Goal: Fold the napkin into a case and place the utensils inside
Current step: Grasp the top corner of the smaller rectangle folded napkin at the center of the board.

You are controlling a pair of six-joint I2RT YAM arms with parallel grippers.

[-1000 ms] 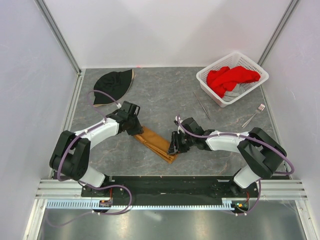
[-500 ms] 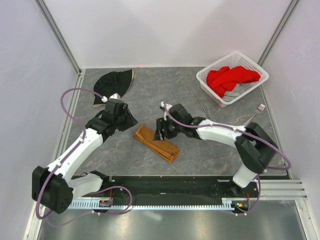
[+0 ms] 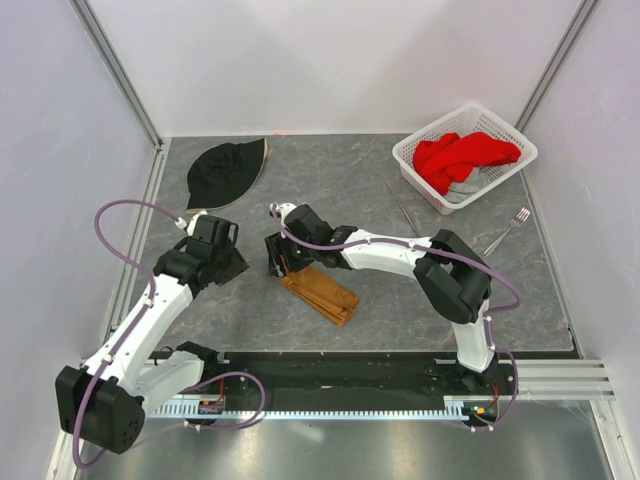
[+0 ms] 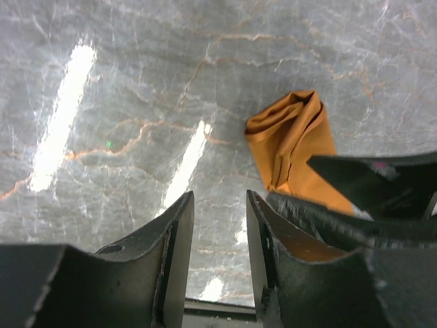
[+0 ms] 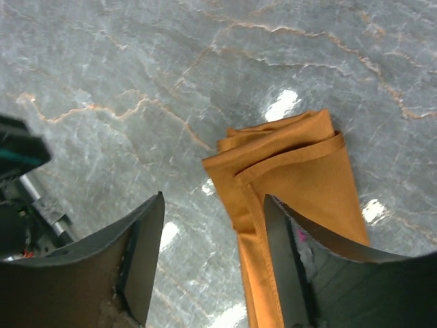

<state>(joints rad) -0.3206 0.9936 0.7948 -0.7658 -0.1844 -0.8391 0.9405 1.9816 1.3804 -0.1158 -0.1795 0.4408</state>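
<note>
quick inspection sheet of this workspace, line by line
surface: grey marbled table, no spills seen
job's things: napkin folded into a narrow strip; fork and knife lie apart near the basket
clutter: black hat; basket holding a red cloth
grippers: left gripper open, empty; right gripper open over the napkin's end
cables: purple cables looped along both arms
surroundings: white walls

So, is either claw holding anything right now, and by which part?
Nothing is held: left claw and right claw are open, the folded orange-brown cloth napkin lying free.
</note>
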